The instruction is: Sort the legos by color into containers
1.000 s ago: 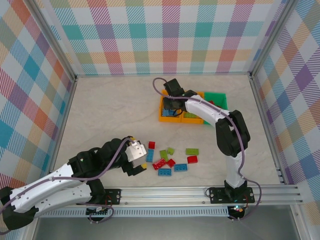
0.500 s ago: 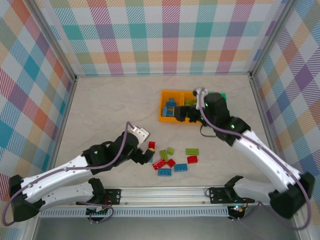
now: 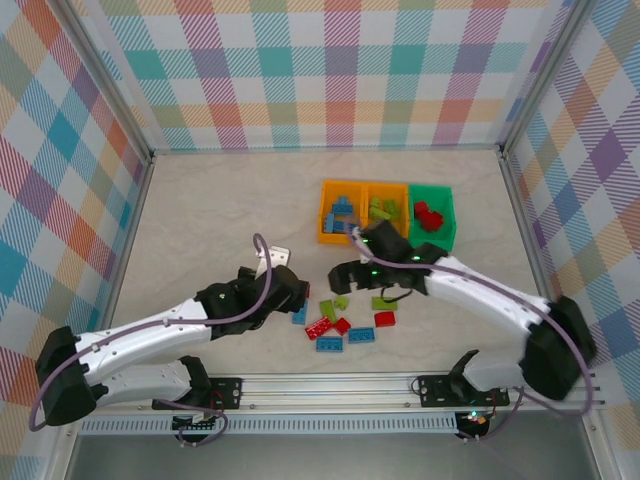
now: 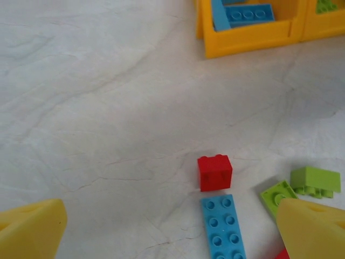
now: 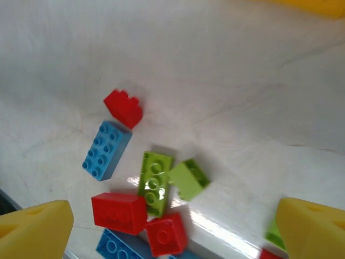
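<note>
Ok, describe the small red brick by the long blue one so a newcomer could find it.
From the leftmost orange bin, move toward the near side to the loose legos. At their left edge the small red brick sits just beyond the far end of a long blue brick. It is squarish and apart from the other red bricks, which lie among the greens.

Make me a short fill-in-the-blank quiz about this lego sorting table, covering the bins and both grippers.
1. The legos in the green bin are ___.
2. The left orange bin holds ___ legos.
3. The lime green legos lie in the ___ bin of the three.
4. The left gripper and the right gripper both stand ___, holding nothing.

Missing words: red; blue; middle; open.
</note>
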Robot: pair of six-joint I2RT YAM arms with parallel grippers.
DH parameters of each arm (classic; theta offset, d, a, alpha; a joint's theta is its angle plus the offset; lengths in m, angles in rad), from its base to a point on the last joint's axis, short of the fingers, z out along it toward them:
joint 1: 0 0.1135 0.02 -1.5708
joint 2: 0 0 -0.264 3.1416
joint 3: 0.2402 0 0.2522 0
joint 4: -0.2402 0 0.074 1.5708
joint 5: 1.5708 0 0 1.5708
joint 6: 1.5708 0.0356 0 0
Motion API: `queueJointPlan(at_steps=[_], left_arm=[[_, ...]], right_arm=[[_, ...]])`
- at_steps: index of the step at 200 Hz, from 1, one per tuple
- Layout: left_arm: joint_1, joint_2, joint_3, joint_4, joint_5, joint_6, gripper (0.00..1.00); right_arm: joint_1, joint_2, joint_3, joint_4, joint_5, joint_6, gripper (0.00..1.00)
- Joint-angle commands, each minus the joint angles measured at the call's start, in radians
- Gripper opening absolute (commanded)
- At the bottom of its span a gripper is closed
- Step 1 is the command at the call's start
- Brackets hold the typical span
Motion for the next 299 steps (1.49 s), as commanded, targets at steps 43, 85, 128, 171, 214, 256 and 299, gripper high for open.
queueJointPlan(at_steps=[43, 85, 128, 171, 214, 256, 299], left_arm=[[0.003, -0.411, -0.071, -0.080, 0.277, 0.277, 1.00], [0.003, -0.535, -0.095, -0.103, 0.281, 0.304, 1.00], [0.003, -0.509, -0.130, -0.094, 0.261, 0.277, 1.00], [0.003, -0.438, -0.114, -0.147, 0.263, 0.240, 1.00], [0.003, -0.446, -0.128, -0.090, 0.345, 0.260, 1.00], [0.002, -0.422, -0.149, 0.043, 0.538, 0.293, 1.00], [0.001, -0.383, -0.184, 0.331, 0.672, 0.262, 1.00]], right_arm=[[0.120, 0.391, 0.248, 0.070, 0.011, -0.023, 0.94], [0.126, 0.538, 0.353, 0.030, 0.065, -0.025, 0.81], [0.127, 0.600, 0.377, 0.036, 0.040, -0.009, 0.57], [0.126, 0.607, 0.366, 0.046, 0.083, 0.020, 0.36], [0.121, 0.532, 0.347, 0.055, 0.147, 0.024, 0.30], [0.018, 0.278, 0.223, 0.133, 0.163, 0.047, 0.27], [-0.253, 0.032, 0.093, 0.190, 0.184, 0.076, 0.27]])
